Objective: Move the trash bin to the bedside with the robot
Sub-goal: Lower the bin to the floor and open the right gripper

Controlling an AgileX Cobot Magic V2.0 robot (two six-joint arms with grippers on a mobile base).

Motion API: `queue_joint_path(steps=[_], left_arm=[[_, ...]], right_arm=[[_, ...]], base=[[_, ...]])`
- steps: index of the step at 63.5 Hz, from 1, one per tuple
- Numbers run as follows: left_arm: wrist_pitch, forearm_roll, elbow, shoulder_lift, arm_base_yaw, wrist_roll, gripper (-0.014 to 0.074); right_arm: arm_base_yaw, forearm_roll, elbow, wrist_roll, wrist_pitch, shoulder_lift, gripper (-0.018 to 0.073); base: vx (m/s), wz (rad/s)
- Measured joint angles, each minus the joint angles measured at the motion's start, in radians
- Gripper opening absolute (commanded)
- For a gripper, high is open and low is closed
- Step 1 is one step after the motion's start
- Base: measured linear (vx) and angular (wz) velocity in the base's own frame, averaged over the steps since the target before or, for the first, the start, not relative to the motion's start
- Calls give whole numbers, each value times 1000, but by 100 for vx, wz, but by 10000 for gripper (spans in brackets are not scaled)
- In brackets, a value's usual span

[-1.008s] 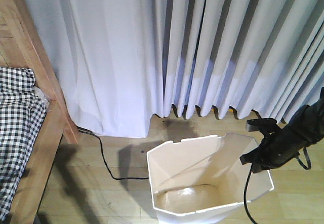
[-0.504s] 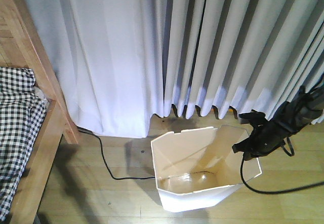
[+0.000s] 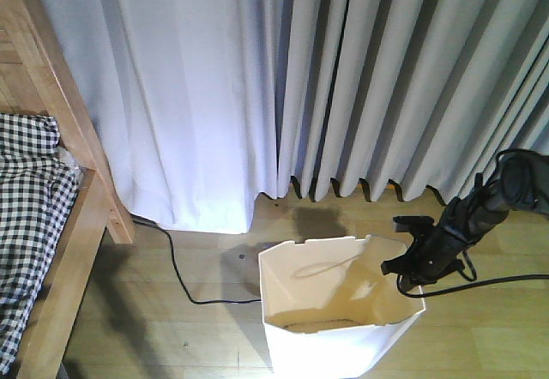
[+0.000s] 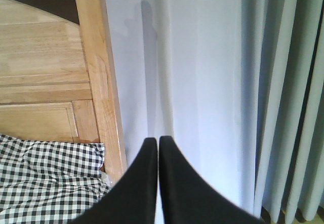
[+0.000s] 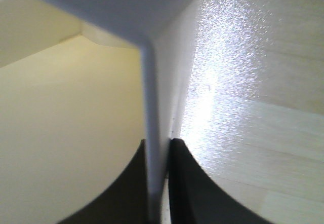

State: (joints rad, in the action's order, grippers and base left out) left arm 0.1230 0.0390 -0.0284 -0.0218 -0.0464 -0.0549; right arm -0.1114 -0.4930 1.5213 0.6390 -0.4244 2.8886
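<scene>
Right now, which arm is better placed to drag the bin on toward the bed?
Right. The right gripper is already clamped on the trash bin wall, one finger each side. The left gripper is shut on nothing, facing the bed post.

Right hand (image 3: 410,269) apparently pinching trash bin (image 3: 339,332) right rim; bed (image 3: 51,225) well left.

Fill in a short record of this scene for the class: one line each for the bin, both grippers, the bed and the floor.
bin: white trash bin standing upright on the floor, open top, to the right of the bed
right gripper: right gripper shut on the bin's thin wall at the rim
left gripper: left gripper shut, holding nothing, pointed at the curtain
bed: wooden bed frame with checked bedding, at left
floor: black cable lying between bed and bin
</scene>
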Motion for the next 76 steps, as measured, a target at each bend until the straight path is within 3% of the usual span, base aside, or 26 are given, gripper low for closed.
queue_joint_path(steps=[30, 53, 65, 76], left_arm=[[0, 0, 0, 0, 0, 0, -6], [0, 0, 0, 0, 0, 0, -6], [0, 0, 0, 0, 0, 0, -6], [0, 0, 0, 0, 0, 0, -6]], right_arm=[[6, -20, 317, -71, -127, 232, 10], [69, 62, 424, -156, -192, 289, 39], [69, 73, 427, -162, -198, 290, 147], [70, 78, 428, -163, -210, 292, 351]], base=[[0, 0], [0, 0], [0, 0], [0, 0]])
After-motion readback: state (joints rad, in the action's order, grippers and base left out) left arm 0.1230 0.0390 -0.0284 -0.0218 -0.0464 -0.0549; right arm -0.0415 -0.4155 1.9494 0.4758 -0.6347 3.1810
